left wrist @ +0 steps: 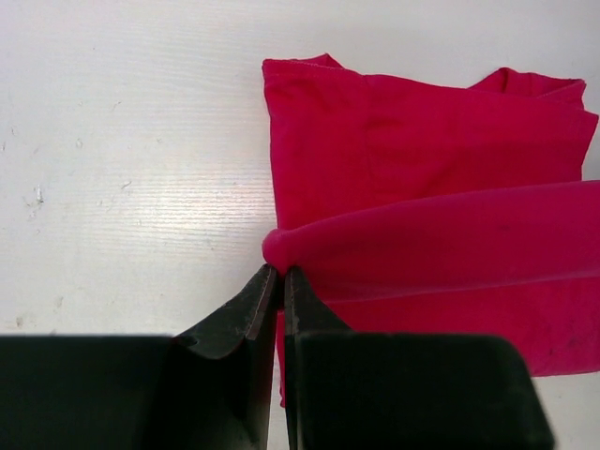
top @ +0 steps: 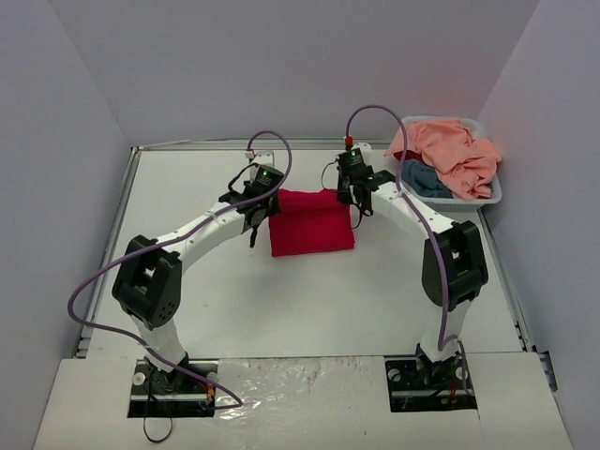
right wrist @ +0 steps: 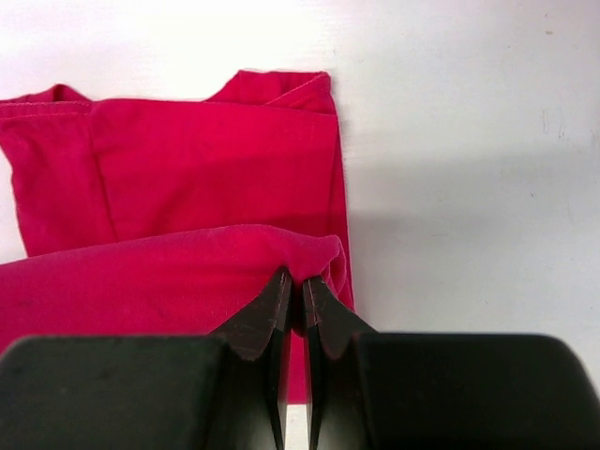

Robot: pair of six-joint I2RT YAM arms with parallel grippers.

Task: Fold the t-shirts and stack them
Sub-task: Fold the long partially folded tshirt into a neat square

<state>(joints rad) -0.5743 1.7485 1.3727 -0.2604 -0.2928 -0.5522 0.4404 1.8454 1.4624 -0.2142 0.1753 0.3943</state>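
We see a plain crimson-red cloth t-shirt (top: pixel 311 223) lying folded into a rough rectangle on the white tabletop (top: pixel 309 300), between our two arms. Our left fingers (left wrist: pixel 267 291) are pressed together on the shirt's left edge, pinching a raised fold of the red cloth. Our right fingers (right wrist: pixel 279 292) are clamped the same way on the fold at the right edge. The lifted fold runs across the shirt from one grip to the other, above the flat layer that rests on the tabletop. At the far right corner, a white plastic basket (top: pixel 494 195) holds a crumpled peach-pink t-shirt (top: pixel 455 150) lying on a teal-blue t-shirt (top: pixel 427 180).
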